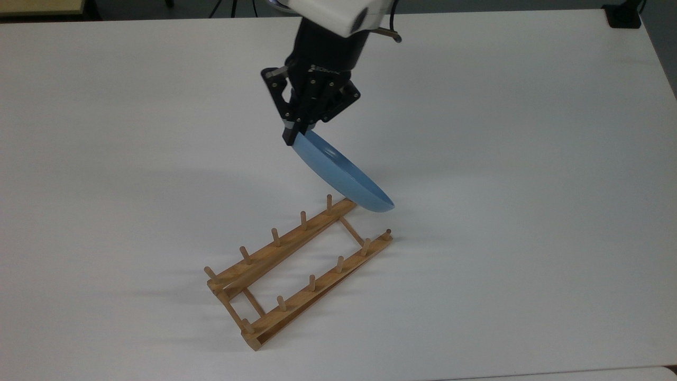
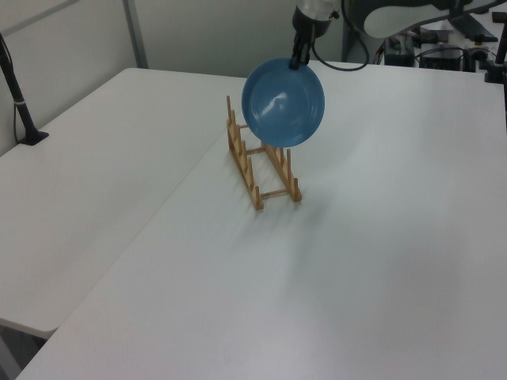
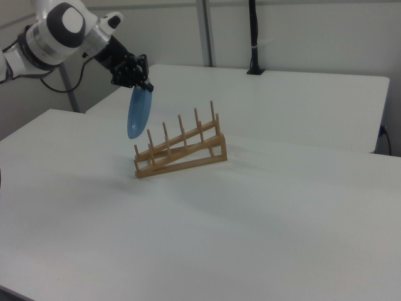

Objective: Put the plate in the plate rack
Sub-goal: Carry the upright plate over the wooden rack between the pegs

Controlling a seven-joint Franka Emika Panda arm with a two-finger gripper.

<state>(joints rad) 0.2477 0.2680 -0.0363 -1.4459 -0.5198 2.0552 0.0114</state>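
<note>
The light-blue plate point(image 1: 344, 177) point(image 2: 283, 101) point(image 3: 138, 113) hangs on edge in the air, its top rim pinched by my gripper point(image 1: 292, 135) point(image 2: 299, 60) point(image 3: 141, 86), which is shut on it. Its lower edge hovers just above the far end of the wooden plate rack point(image 1: 296, 267) point(image 2: 261, 162) point(image 3: 182, 150), hiding one end peg in the top view. The rack lies on the white table with upright pegs along both rails. In the right view the plate is nearly vertical, beside the rack's left end.
The white table point(image 1: 529, 159) stretches wide around the rack. A black post base point(image 1: 624, 16) stands at the top view's far right corner, and a black pole point(image 2: 20, 103) stands on the adjoining table at the left view's left.
</note>
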